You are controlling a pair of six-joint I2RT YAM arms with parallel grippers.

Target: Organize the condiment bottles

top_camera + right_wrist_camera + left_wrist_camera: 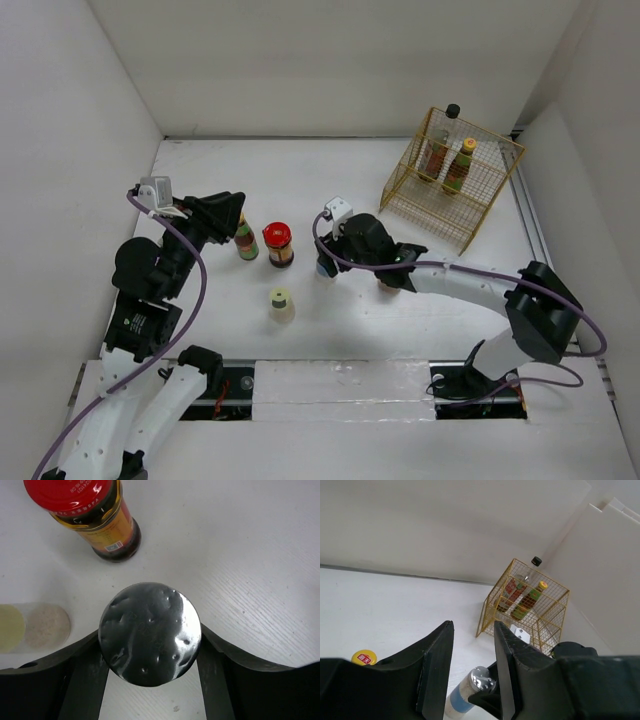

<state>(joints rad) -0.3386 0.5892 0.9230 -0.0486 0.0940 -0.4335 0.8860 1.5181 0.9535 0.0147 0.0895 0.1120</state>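
Silver-capped bottle between right fingers | overhead: arm mostly hides it

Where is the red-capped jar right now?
Overhead view: the red-capped jar stands left of centre, between the striped bottle and the right gripper, with the yellow-green-capped jar just below it in frame.
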